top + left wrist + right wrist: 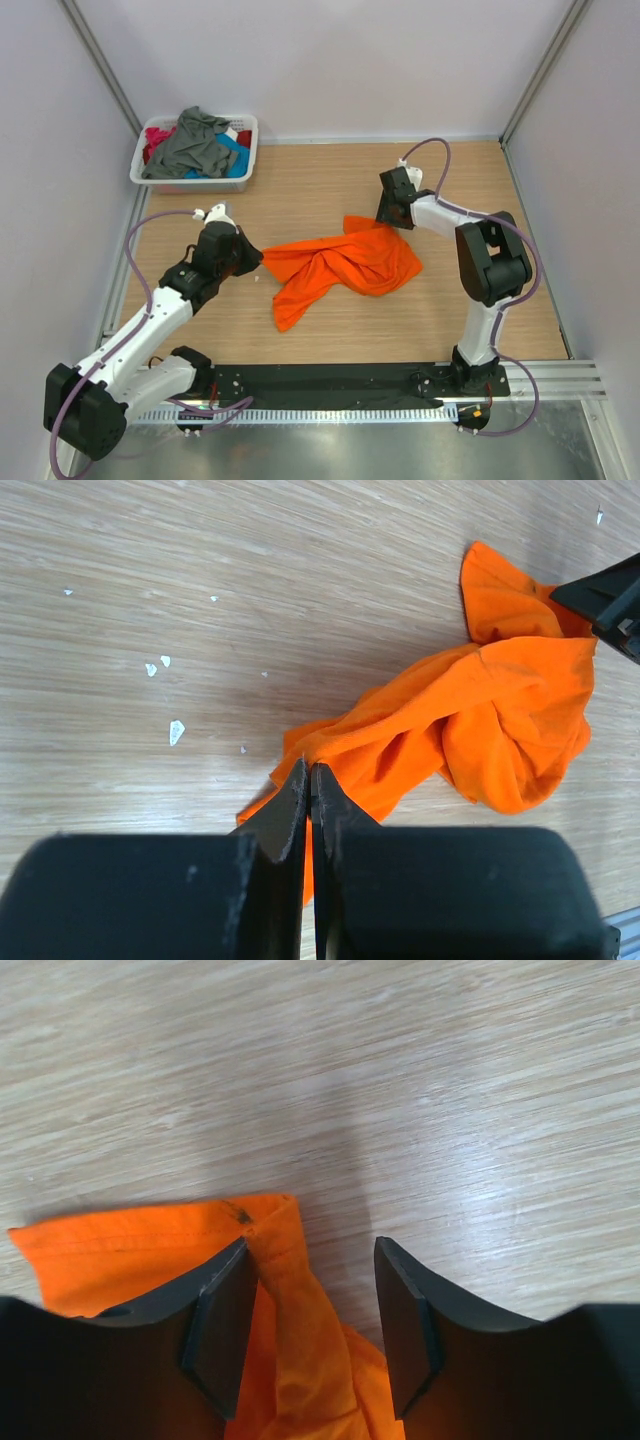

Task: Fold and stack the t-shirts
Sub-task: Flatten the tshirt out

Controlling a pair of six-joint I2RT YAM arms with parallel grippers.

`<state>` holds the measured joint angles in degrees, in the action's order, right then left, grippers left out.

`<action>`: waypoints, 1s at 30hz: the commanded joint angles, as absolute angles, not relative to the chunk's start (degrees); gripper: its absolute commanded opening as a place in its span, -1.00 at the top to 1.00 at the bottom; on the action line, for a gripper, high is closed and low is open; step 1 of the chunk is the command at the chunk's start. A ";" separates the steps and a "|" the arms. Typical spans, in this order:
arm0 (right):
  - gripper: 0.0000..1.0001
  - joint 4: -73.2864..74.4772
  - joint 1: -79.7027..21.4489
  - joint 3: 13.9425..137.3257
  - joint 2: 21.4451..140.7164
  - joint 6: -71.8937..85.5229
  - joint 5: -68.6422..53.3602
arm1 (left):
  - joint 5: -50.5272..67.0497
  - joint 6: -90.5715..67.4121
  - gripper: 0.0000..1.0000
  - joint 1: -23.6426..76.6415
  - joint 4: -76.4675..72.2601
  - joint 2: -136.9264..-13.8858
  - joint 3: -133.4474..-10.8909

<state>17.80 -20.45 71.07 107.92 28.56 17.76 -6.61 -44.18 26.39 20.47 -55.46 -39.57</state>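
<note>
Working on the orange t-shirt [345, 265], lying crumpled and unfolded near the middle of the wooden worktop [300, 190], bunched thickest toward 3 o'clock and trailing a narrower tail toward 7 o'clock. Pressing the left claw [307, 770] against the shirt's 9 o'clock edge, jaws squeezed fully together. In the left wrist view, meeting the orange cloth right at the tips, yet not showing clearly whether any of it is caught between them. Lowering nothing else there.

Hanging the right claw [312, 1250] over the shirt's 1 o'clock corner, jaws standing roughly half apart. In the right wrist view, straddling a raised fold of the stitched hem, brushing it with one pad and staying clear of it with the other, so gripping nothing yet.

Seeing the other t-shirts well apart at 10 o'clock, heaped in a white basket [160, 183] at the far corner of the worktop: dark grey tee [195, 145] draped on top, teal-blue tee [235, 158] peeking out at its 4 o'clock, red-pink tee [155, 140] showing at its 9 o'clock.

Spotting a few small white flecks [175, 730] on the bare wood near the left claw.
</note>
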 commanded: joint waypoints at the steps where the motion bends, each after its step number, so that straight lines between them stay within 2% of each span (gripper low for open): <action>1: -0.10 16.17 -20.57 73.30 109.16 27.69 18.19 | -6.33 -43.24 1.00 26.37 19.86 -55.20 -40.17; 4: 0.26 15.82 -20.48 73.83 109.34 27.07 19.42 | -6.15 -42.89 1.00 26.37 19.78 -55.37 -40.43; 5: 0.62 15.73 -20.57 74.09 109.34 26.98 20.29 | -6.24 -42.89 1.00 26.37 19.78 -55.55 -40.43; 6: 0.85 15.91 -20.57 74.53 109.42 26.63 20.82 | -6.41 -42.89 1.00 26.45 19.78 -55.72 -40.60; 7: 0.97 16.26 -20.57 76.18 109.42 26.37 21.53 | -6.59 -42.89 1.00 26.37 19.78 -55.81 -41.04; 12: 0.98 19.51 -20.57 83.48 106.01 22.60 26.53 | -11.51 -38.69 1.00 26.19 22.49 -58.43 -47.79; 21: 0.98 19.95 -21.00 100.44 91.42 10.56 30.50 | -13.36 -24.27 1.00 22.50 24.08 -63.63 -78.71; 30: 0.98 20.30 -23.99 106.60 77.62 0.27 33.31 | -11.69 -21.71 1.00 22.50 25.57 -59.07 -89.12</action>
